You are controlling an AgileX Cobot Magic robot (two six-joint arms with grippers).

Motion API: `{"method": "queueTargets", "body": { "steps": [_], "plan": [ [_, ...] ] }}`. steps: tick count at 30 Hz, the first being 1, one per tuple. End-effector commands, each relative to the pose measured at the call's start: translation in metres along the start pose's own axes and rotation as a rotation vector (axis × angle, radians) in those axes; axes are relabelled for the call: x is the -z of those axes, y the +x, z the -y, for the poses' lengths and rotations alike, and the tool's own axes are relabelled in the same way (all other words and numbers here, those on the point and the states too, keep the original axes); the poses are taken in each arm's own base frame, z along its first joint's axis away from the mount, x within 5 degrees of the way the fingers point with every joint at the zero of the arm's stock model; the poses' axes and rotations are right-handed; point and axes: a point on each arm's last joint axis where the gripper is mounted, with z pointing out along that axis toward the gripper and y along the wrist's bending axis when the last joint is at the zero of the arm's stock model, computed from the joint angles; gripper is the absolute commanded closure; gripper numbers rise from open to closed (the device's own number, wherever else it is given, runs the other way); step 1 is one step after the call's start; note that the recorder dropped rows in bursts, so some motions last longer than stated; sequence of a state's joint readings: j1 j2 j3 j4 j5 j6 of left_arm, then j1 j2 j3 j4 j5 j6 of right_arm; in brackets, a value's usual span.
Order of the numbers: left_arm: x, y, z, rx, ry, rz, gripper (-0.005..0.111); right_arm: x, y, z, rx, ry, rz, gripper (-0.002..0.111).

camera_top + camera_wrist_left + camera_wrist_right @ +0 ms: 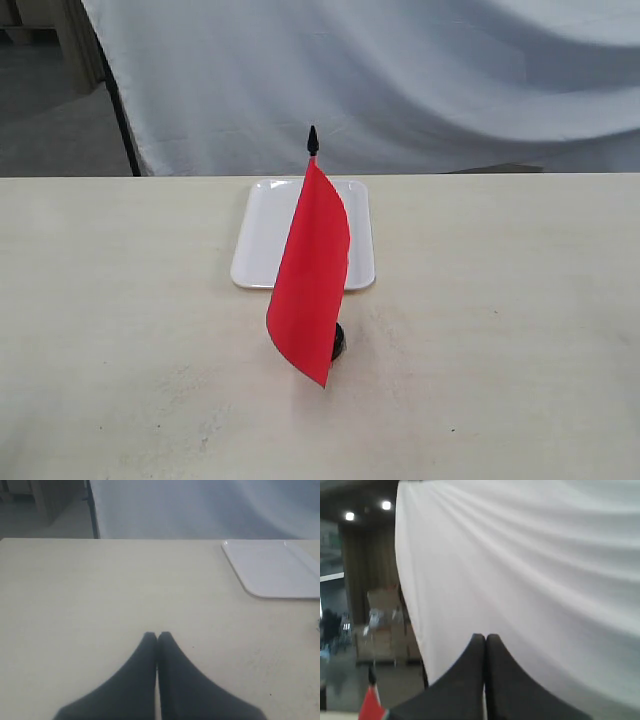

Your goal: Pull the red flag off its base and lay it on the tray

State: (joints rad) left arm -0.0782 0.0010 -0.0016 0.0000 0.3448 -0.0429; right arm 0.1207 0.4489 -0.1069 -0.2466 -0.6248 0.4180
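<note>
red flag (312,270) is upright in its base (339,342), just camera-side of the white tray (262,250). left gripper (158,637) and right gripper (485,639) both pinched closed, empty.

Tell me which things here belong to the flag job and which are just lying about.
Part of the job: red flag, base, tray, left end effector, right end effector, both shut.
Just there: table, white cloth backdrop.
</note>
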Motion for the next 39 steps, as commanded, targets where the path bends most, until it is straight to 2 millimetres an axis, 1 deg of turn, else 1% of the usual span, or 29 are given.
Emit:
{"method": "queueTargets", "body": {
  "steps": [1, 2, 3, 7, 9, 11, 14, 16, 18, 20, 24, 25, 27, 29, 30, 33, 34, 35, 39],
  "plan": [
    [0.000, 0.000, 0.000, -0.003, 0.007, 0.001, 0.107, -0.025, 0.039, 0.001, 0.047, -0.080, -0.258, 0.109],
    [0.000, 0.000, 0.000, -0.003, 0.007, 0.001, 0.107, -0.030, 0.047, 0.001, 0.049, -0.098, -0.285, 0.109],
    [0.000, 0.000, 0.000, -0.003, 0.007, 0.001, 0.107, -0.037, 0.059, 0.002, 0.047, -0.130, -0.327, 0.109],
    [0.000, 0.000, 0.000, -0.003, 0.007, 0.001, 0.107, -0.061, 0.096, 0.001, 0.073, -0.276, -0.372, 0.109],
    [0.000, 0.000, 0.000, -0.003, 0.007, 0.001, 0.107, -0.075, 0.119, 0.003, 0.090, -0.344, -0.430, 0.109],
    [0.000, 0.000, 0.000, -0.003, 0.007, 0.001, 0.107, -0.090, 0.148, 0.005, 0.103, -0.427, -0.520, 0.109],
    [0.000, 0.000, 0.000, -0.003, 0.007, 0.001, 0.107, -0.103, 0.185, 0.005, 0.097, -0.581, -0.598, 0.109],
    [0.000, 0.000, 0.000, -0.003, 0.007, 0.001, 0.107, -0.108, 0.204, 0.005, 0.074, -0.658, -0.624, 0.109],
    [0.000, 0.000, 0.000, -0.003, 0.007, 0.001, 0.107, -0.113, 0.217, 0.005, 0.065, -0.705, -0.632, 0.109],
    [0.000, 0.000, 0.000, -0.003, 0.007, 0.001, 0.107, -0.115, 0.227, 0.007, 0.057, -0.715, -0.647, 0.109],
    [0.000, 0.000, 0.000, -0.003, 0.007, 0.001, 0.107, -0.119, 0.230, 0.009, 0.052, -0.707, -0.647, 0.108],
    [0.000, 0.000, 0.000, -0.003, 0.007, 0.001, 0.107, -0.120, 0.230, 0.010, 0.052, -0.694, -0.644, 0.106],
    [0.000, 0.000, 0.000, -0.003, 0.007, 0.001, 0.107, -0.121, 0.230, 0.011, 0.050, -0.671, -0.641, 0.097],
    [0.000, 0.000, 0.000, -0.003, 0.007, 0.001, 0.107, -0.121, 0.230, 0.011, 0.050, -0.671, -0.641, 0.080],
    [0.000, 0.000, 0.000, -0.003, 0.007, 0.001, 0.107, -0.121, 0.230, 0.011, 0.050, -0.671, -0.641, 0.069],
    [0.000, 0.000, 0.000, -0.003, 0.007, 0.001, 0.107, -0.122, 0.230, 0.011, 0.035, -0.667, -0.645, 0.021],
    [0.000, 0.000, 0.000, -0.003, 0.007, 0.001, 0.107, -0.122, 0.230, 0.011, 0.027, -0.672, -0.649, 0.009],
    [0.000, 0.000, 0.000, -0.003, 0.007, 0.001, 0.107, -0.122, 0.230, 0.010, 0.027, -0.674, -0.649, 0.004],
    [0.000, 0.000, 0.000, -0.003, 0.007, 0.001, 0.107, -0.124, 0.232, 0.003, 0.005, -0.687, -0.652, 0.003]
  ]
}}
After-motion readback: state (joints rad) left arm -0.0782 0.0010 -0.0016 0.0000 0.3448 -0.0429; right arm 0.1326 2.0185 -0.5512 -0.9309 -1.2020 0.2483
